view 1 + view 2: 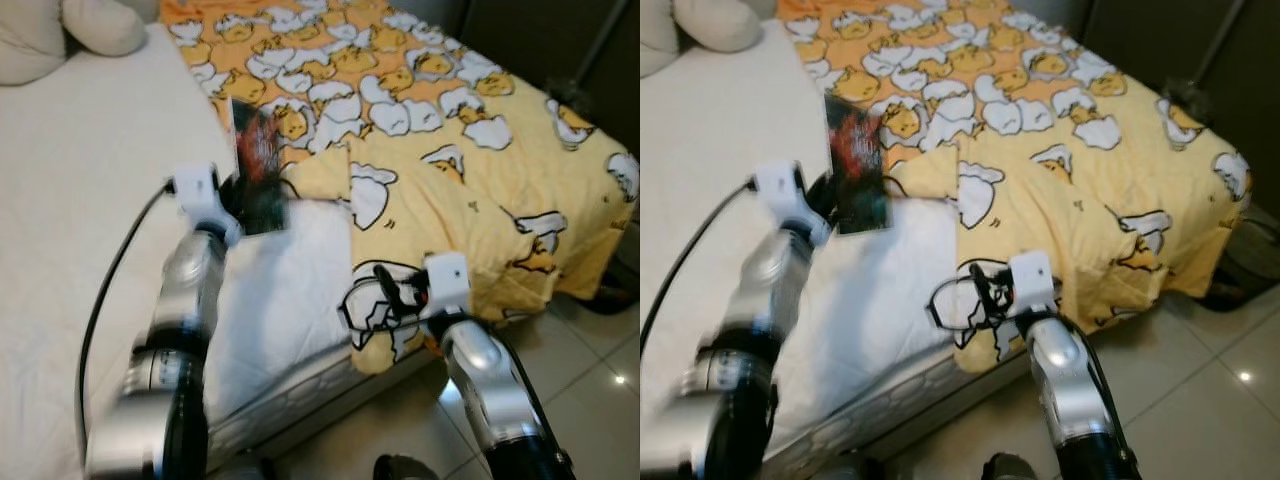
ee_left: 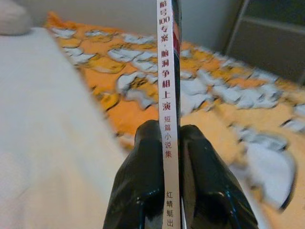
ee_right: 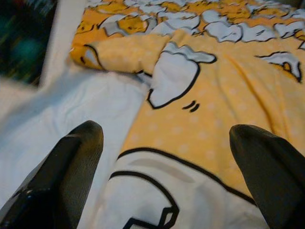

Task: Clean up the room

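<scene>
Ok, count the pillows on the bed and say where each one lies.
0 in view: the two rounded beige shapes on the white sheet are the legs of a plush toy. Pillows may lie outside the picture.
</scene>
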### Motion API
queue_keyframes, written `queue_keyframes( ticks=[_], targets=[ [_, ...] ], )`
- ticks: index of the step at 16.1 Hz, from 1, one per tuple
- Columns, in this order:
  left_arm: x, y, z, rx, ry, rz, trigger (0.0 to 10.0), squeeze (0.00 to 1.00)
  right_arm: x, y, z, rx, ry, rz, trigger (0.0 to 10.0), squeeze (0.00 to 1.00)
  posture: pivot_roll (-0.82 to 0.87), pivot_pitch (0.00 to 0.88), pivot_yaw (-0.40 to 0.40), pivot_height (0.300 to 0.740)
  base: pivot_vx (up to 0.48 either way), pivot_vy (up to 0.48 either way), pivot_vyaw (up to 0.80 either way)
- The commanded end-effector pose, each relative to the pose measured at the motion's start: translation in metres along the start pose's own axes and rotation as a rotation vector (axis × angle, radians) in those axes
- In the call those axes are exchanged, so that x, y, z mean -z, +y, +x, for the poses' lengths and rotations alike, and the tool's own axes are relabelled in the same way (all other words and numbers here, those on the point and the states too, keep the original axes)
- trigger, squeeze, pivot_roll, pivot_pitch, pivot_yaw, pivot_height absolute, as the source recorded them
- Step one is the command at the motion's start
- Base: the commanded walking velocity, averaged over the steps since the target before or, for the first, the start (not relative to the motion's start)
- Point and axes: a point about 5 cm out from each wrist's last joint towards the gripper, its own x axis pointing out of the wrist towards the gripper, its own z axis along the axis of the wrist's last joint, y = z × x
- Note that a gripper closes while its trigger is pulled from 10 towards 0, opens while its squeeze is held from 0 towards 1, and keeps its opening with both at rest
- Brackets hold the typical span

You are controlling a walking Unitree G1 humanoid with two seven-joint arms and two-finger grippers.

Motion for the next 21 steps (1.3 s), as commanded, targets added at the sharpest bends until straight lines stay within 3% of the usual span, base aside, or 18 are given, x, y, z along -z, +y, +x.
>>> queue_keyframes(
  ticks=[1, 5, 7, 13, 17, 21],
  targets=[
    [-0.005, 0.000, -0.005, -0.077, -0.045, 0.101, 10.0, 0.00, 0.002, -0.002, 0.002, 0.004, 0.002, 0.033, 10.0, 0.00, 0.02, 0.000, 0.014, 0.740, -0.315, 0.364, 0.00],
    [0.012, 0.003, -0.026, -0.229, 0.002, 0.191, 10.0, 0.00, 0.000, -0.004, 0.009, -0.021, -0.006, 0.029, 10.0, 0.00, 0.04, 0.000, -0.005, 0.740, -0.319, 0.362, 0.45],
    [0.012, -0.004, -0.034, -0.242, -0.005, 0.222, 10.0, 0.00, -0.001, -0.005, 0.014, -0.036, -0.013, 0.037, 10.0, 0.00, 0.05, 0.000, -0.018, 0.740, -0.324, 0.358, 0.49],
    [0.002, -0.009, -0.033, -0.278, -0.036, 0.329, 10.0, 0.00, 0.000, 0.003, 0.025, -0.090, 0.003, 0.074, 10.0, 0.00, 0.10, 0.000, -0.043, 0.740, -0.109, 0.118, 0.47],
    [0.000, -0.006, -0.034, -0.311, -0.019, 0.334, 10.0, 0.00, 0.002, 0.010, 0.029, -0.152, 0.015, 0.074, 10.0, 0.00, 0.11, 0.000, -0.057, 0.740, 0.000, 0.000, 0.46],
    [0.002, -0.022, -0.033, -0.220, -0.007, 0.304, 10.0, 0.00, 0.003, 0.007, 0.031, -0.149, 0.021, 0.053, 10.0, 0.00, 0.10, 0.000, -0.053, 0.740, 0.000, 0.000, 0.45]
  ],
)
